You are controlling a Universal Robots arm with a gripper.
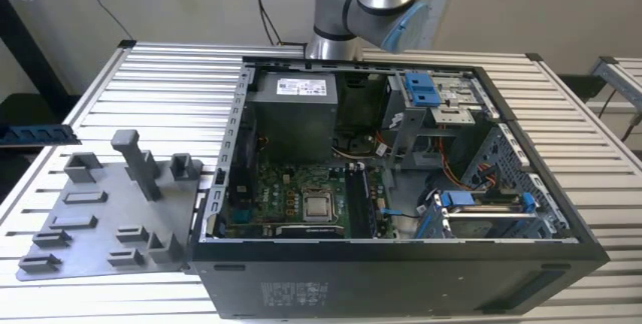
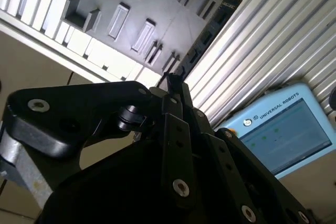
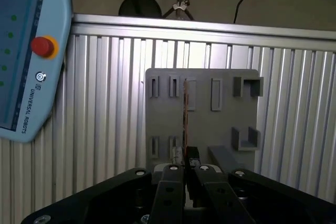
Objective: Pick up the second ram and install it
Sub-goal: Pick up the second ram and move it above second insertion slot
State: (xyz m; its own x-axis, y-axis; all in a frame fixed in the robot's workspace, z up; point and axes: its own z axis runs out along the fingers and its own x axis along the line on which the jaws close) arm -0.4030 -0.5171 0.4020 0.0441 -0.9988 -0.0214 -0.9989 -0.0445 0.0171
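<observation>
In both wrist views my gripper (image 3: 185,157) is shut on the second ram (image 3: 185,111), a thin dark stick seen edge-on that juts out from between the fingertips. In the second wrist view the ram (image 2: 207,32) runs as a dark strip away from the gripper (image 2: 173,83). It hangs high above the grey fixture plate (image 3: 210,129) and touches nothing else. In the exterior view the arm (image 1: 366,8) rises behind the open computer case (image 1: 401,264), whose motherboard (image 1: 301,196) carries long black slot rails (image 1: 357,200).
The grey fixture plate (image 1: 101,219), with its raised holders, lies on the ribbed metal table (image 1: 171,76) at the exterior view's left. A teach pendant (image 3: 23,61) lies beside the plate. Bright-blue drive clips (image 1: 422,87) sit in the case. The dark blue strip (image 1: 38,134) at that view's left edge is the ram, held up in the air by my gripper.
</observation>
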